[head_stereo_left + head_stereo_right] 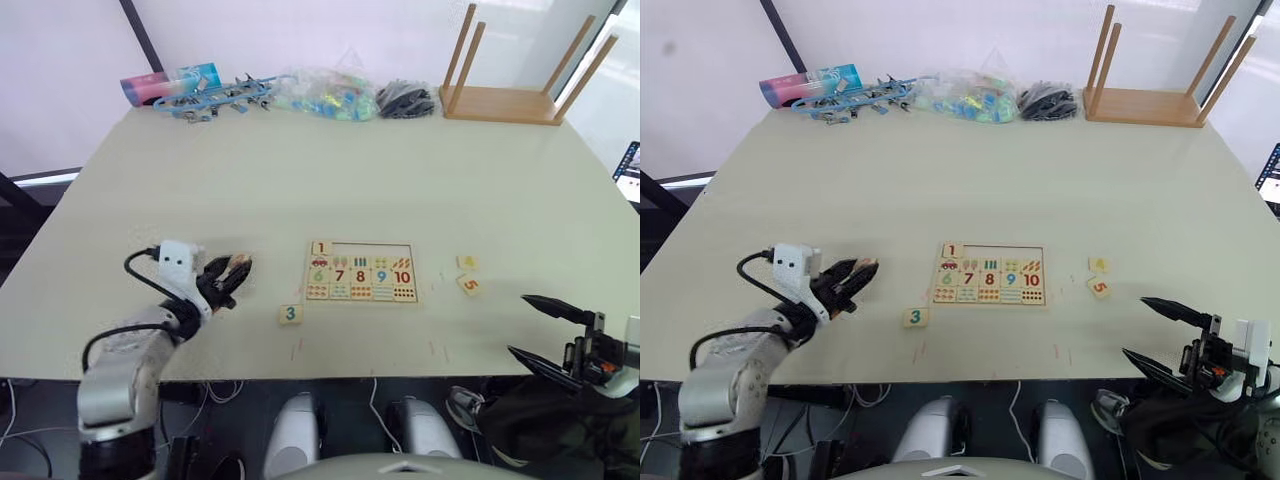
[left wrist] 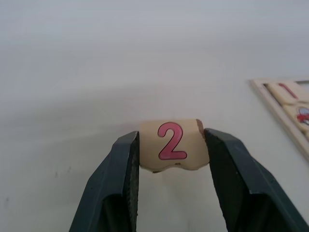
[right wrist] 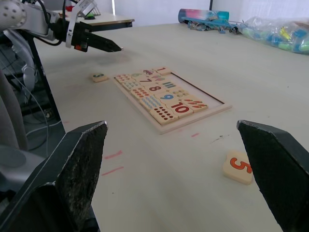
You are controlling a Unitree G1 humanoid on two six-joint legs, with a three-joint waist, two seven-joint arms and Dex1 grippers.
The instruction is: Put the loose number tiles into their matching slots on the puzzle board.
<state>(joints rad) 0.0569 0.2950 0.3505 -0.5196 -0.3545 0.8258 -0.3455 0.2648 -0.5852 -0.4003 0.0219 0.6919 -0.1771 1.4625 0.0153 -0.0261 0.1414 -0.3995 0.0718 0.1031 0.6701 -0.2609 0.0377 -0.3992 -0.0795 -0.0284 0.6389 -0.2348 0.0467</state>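
Observation:
My left gripper [image 1: 234,271] is shut on the pink 2 tile [image 2: 172,144], low over the table to the left of the puzzle board [image 1: 412,272]. The red 1 tile [image 1: 321,249] sits in the left end slot of the board's top row; the other slots [image 1: 375,251] in that row are bare. A green 3 tile [image 1: 290,314] lies in front of the board's left corner. To the board's right lie the yellow 4 tile [image 1: 467,262] and the orange 5 tile [image 1: 470,285]. My right gripper [image 1: 518,325] hangs open near the table's front right edge, nothing between its fingers.
An upturned wooden stool [image 1: 505,102] stands at the back right. Along the far edge lie a clear bag of toys [image 1: 325,95], a black bundle [image 1: 405,100], blue tools [image 1: 215,98] and a colourful cylinder [image 1: 170,83].

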